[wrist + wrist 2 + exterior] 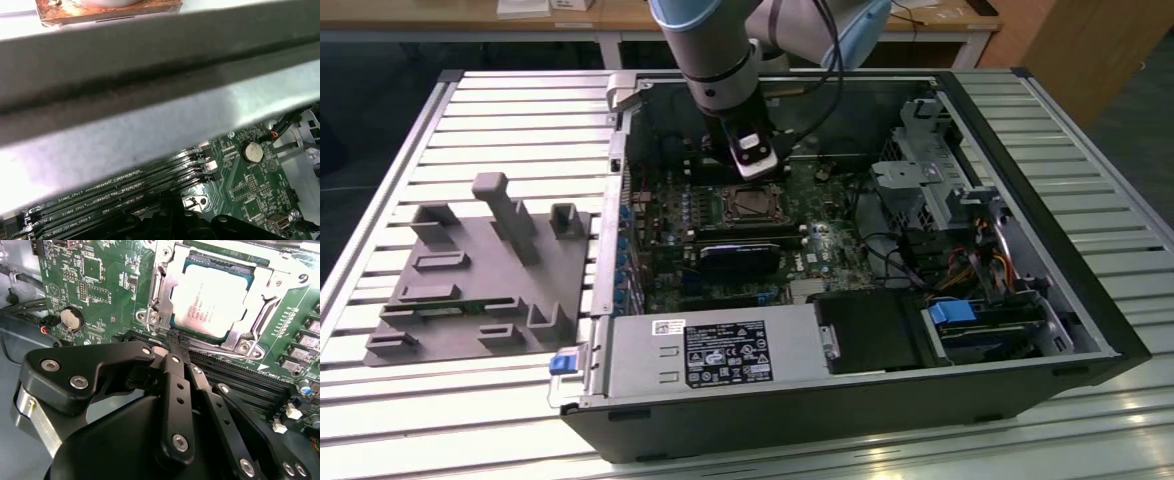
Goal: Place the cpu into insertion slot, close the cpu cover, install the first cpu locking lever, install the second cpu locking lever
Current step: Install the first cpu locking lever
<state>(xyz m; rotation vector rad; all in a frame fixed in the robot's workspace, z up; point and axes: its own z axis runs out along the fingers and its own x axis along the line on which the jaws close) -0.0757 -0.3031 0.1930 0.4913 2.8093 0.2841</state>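
Note:
The cpu [212,302] lies flat in the insertion slot [750,203], its pale metal top showing through the window of the cpu cover [161,287]. The silver cover frame lies down over the chip's edges. My gripper [176,342] hangs just beside the socket's edge on the memory-slot side, with its black fingers [172,370] pressed together and nothing visible between them. A thin locking lever [200,344] runs along that socket edge right by the fingertips; I cannot tell whether they touch. In the exterior view the gripper [758,180] hovers over the socket's far side.
Long black memory slots [235,375] run beside the socket. A coin battery [71,318] sits on the board. A dark rounded block [736,255], the power supply [720,350] and a drive cage [947,190] crowd the case. A grey fixture [480,270] stands on the exterior view's left.

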